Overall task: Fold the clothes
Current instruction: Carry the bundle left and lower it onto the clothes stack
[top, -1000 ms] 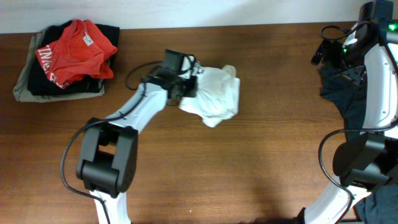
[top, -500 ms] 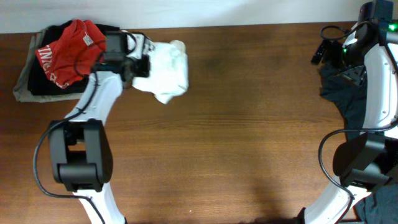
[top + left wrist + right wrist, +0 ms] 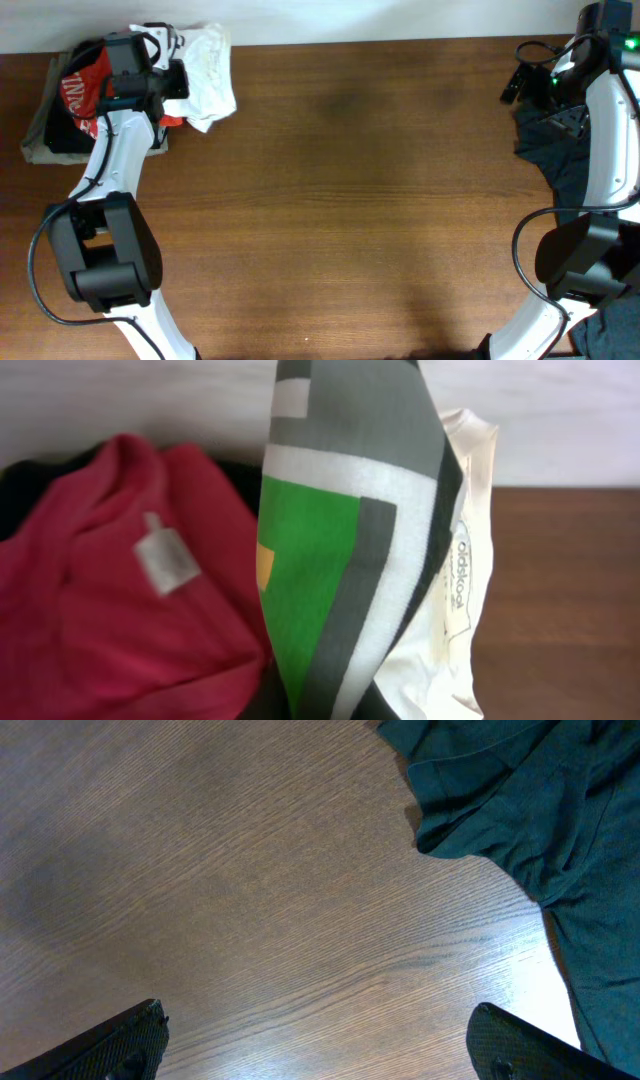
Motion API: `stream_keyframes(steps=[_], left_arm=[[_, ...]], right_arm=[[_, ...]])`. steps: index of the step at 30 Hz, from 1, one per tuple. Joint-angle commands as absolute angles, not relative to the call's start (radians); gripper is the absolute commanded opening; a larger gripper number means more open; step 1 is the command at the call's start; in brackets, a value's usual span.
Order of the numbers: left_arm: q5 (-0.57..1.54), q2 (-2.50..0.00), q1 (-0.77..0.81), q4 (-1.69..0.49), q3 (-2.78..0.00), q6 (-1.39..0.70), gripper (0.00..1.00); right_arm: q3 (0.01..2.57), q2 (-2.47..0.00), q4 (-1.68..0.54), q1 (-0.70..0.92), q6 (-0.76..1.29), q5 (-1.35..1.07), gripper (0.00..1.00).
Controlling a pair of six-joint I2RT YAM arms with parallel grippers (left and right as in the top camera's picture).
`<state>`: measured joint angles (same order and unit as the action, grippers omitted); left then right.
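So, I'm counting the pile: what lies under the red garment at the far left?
A black garment lies under the red garment, with a grey-green layer at the bottom. The left arm covers the pile's right side, so anything more there is hidden.

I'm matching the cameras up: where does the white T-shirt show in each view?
Overhead: white T-shirt at the top left, by the table's far edge.
Left wrist: white T-shirt right of centre, bunched up.
Right wrist: not in it.
Shared landmark: red garment, left of the shirt in both of those views.
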<state>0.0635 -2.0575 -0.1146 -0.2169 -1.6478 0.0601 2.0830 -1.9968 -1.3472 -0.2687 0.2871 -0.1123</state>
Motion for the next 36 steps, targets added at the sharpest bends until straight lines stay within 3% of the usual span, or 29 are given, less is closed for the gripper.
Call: stream_keyframes(steps=[1,24,36], left_arm=[[-0.027,-2.064,-0.138,-0.186,-1.683,0.010,0.00],[-0.140,-2.008,-0.180,-0.138,-1.689,-0.060,0.01],[-0.139,-2.014,-0.290,-0.111,-1.689,-0.060,0.01]], right_arm=[[2.084,-1.988,-1.349,-0.270,0.288,-0.096,0.99],[2.084,-1.988,-1.349,-0.270,0.288,-0.096,0.99],[2.084,-1.988,-1.349,-0.270,0.288,-0.096,0.99]])
